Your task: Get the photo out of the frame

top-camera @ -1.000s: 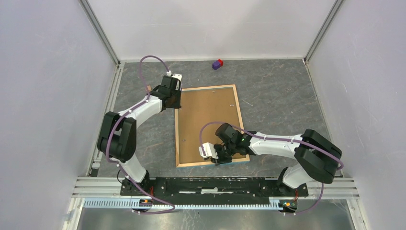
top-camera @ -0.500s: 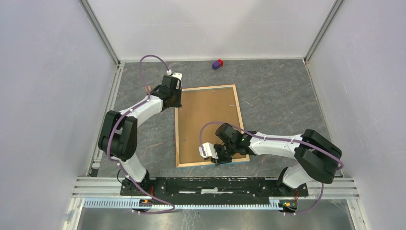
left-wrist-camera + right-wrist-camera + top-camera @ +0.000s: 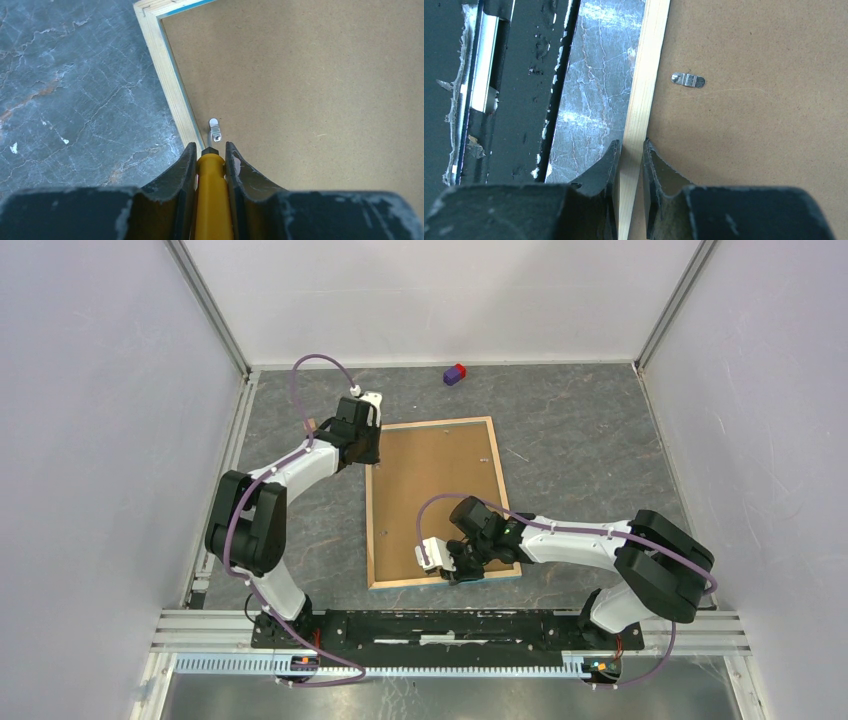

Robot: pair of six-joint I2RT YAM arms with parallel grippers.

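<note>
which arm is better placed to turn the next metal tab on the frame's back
Left. The left gripper holds a yellow tool with its tip right at a metal tab beside the rim of the frame. The right gripper is clamped on the near rim, apparently steadying it.

The frame (image 3: 430, 480) lies flat, brown fibreboard back upward, edged by a light wood rim.

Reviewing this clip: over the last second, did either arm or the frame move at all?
Nothing visibly changed. The left gripper stays shut on the yellow tool, whose tip sits at the metal tab. The right gripper stays clamped on the frame at its near wooden rim. The frame lies back side up, in the same place.
</note>
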